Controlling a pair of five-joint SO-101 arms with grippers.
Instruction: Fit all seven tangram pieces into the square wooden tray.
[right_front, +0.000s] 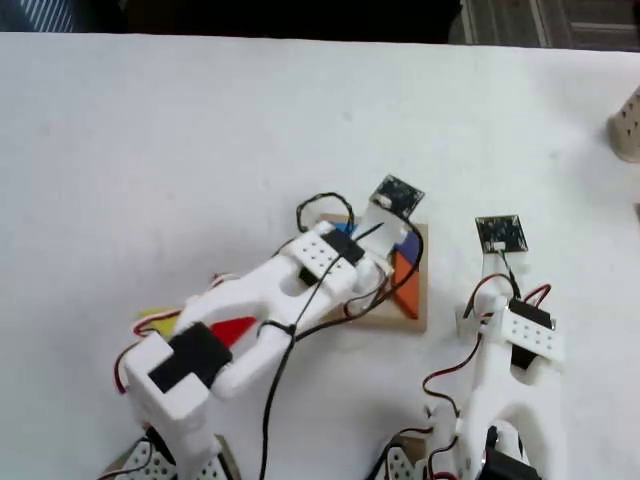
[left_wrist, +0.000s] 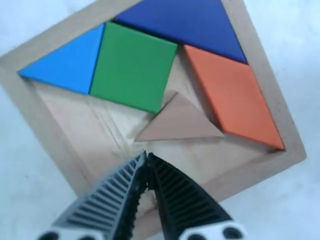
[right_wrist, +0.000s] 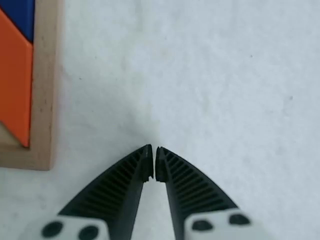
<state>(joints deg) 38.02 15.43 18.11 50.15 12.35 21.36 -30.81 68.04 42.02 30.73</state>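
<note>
The square wooden tray (left_wrist: 274, 100) holds a dark blue triangle (left_wrist: 185, 22), a light blue triangle (left_wrist: 70, 62), a green square (left_wrist: 132, 67), an orange parallelogram (left_wrist: 232, 95) and a small wood-coloured triangle (left_wrist: 180, 122). My left gripper (left_wrist: 147, 160) is shut and empty, hanging over the tray's bare floor just short of the wooden triangle. In the high view the left arm lies across the tray (right_front: 418, 300); a red piece (right_front: 232, 330) and a yellow piece (right_front: 155, 318) lie on the table partly under that arm. My right gripper (right_wrist: 154, 162) is shut and empty over bare table, beside the tray's corner (right_wrist: 45, 100).
The right arm (right_front: 520, 340) stands to the right of the tray. A beige perforated object (right_front: 628, 125) sits at the table's right edge. White table stretches wide behind and to the left of the tray.
</note>
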